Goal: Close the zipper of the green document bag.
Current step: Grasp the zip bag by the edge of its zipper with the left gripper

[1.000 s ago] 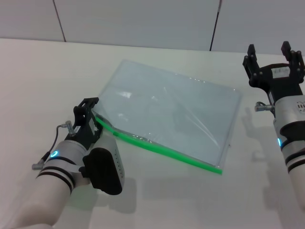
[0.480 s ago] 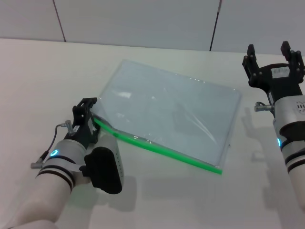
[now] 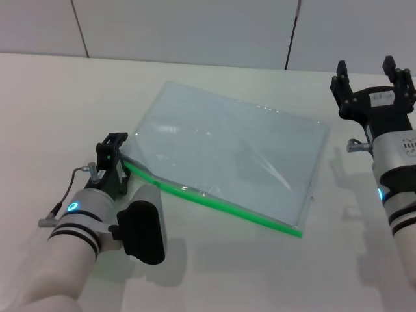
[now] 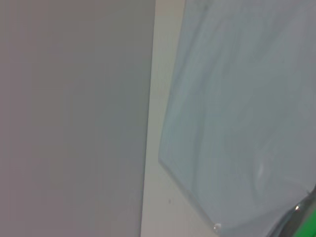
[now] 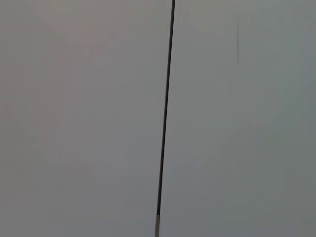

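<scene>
**Left gripper at the zip's left end, right arm parked**

Seen from my head, the green document bag (image 3: 227, 156) lies flat on the white table (image 3: 58, 104), turned at an angle, with the zipper (image 3: 214, 200) running along its near long edge from the left corner down to the near right corner. My left gripper (image 3: 116, 156) sits at the left end of that green strip; whether its fingers are together or clamped on the strip I cannot tell. My right gripper (image 3: 373, 71) hangs at the far right, well apart from the bag, its fingers spread.

My left wrist camera shows the bag's pale plastic (image 4: 237, 118) over the table, with a sliver of green at one corner.

My right wrist camera shows only a grey wall panel (image 5: 79, 118) and a dark seam (image 5: 165, 118).
</scene>
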Motion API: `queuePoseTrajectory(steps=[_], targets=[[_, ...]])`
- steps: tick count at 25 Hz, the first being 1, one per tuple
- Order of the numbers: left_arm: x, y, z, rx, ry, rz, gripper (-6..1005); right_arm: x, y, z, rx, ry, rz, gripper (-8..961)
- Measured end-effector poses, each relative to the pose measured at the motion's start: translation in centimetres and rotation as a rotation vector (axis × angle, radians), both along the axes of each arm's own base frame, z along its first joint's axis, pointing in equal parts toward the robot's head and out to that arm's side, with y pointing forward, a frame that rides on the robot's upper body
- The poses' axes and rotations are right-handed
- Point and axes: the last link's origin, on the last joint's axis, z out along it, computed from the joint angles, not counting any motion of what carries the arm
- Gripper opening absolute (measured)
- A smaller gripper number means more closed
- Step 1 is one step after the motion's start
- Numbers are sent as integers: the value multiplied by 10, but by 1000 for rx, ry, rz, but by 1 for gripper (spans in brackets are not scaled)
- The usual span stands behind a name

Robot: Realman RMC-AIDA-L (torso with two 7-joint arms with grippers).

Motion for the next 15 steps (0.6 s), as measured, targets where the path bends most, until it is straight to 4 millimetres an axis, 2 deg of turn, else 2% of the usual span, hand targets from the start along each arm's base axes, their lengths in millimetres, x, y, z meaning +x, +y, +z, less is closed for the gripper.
queuePoseTrajectory(steps=[7, 15], targets=[[11, 1, 7, 66, -41, -47, 527, 0, 0, 0, -1, 0, -2, 757], [10, 1, 6, 55, -27, -45, 523, 1, 0, 0, -2, 0, -3, 757]])
